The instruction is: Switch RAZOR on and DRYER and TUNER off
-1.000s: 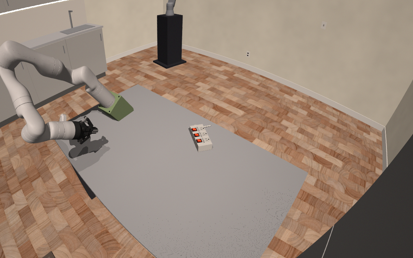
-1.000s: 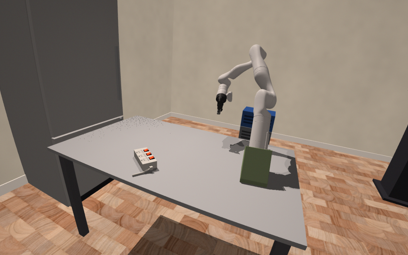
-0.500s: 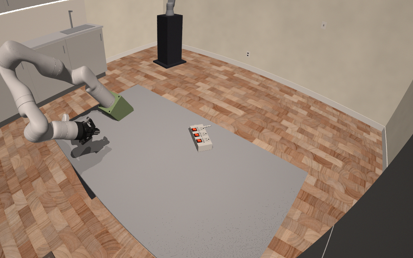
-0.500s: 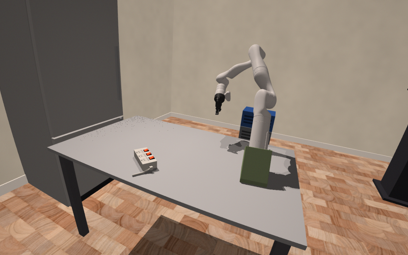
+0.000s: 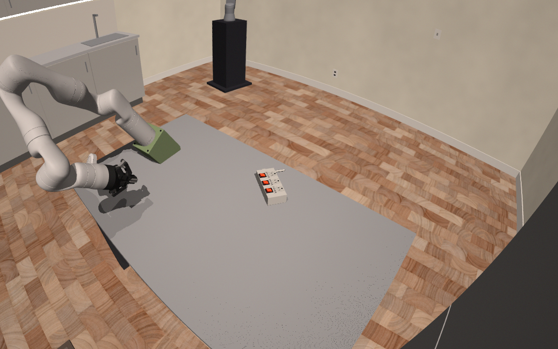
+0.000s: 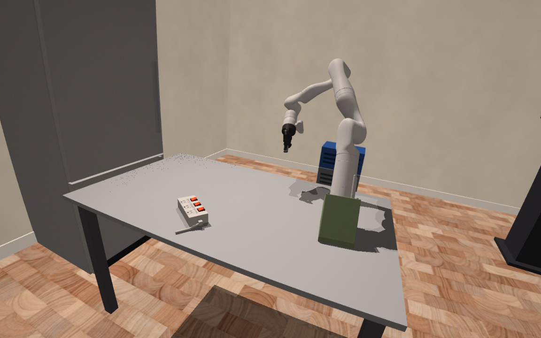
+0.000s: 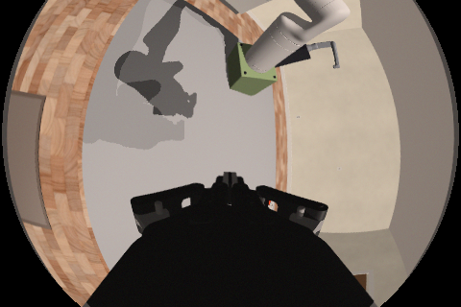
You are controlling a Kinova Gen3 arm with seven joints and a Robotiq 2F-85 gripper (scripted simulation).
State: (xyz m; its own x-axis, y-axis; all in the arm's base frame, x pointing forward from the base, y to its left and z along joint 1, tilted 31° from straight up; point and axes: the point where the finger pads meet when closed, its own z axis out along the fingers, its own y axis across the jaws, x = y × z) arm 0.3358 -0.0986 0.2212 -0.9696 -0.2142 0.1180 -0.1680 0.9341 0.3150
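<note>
Looking at a rigid plastic power strip [image 5: 271, 186] lying flat on the table [image 5: 229, 260], switch face up, near one long edge and well apart from the gripper [image 6: 286, 148]. You've got three orange rockers in a row on top; labels are too small to read, so I can't tell you which is RAZOR, DRYER or TUNER, or which position counts as on. Stub of cable [image 6: 188, 228] sticks out one short end.

Fingers are fully closed with nothing between them, hanging high above the table near the green base block [image 6: 338, 221]. Wrist view shows table, floor, walls, the arm with its base block and shadow, and just a bit of the strip through a gap in the gripper.

Handling, as I judge it:
- Light, stiff body; likely slides on the smooth table if you push sideways. Press each rocker straight down, not across.
- Closed fingers make a decent single poking tip, so you probably don't need to open them.
- Rockers sit close together; come in narrow so you don't catch a neighbour.
- It's already right way up, so no grasp needed. If you must hold it, pinch across the long sides, away from the switches and the cable.
- Not fragile, but an off-centre press near an edge could tip or spin it.
</note>
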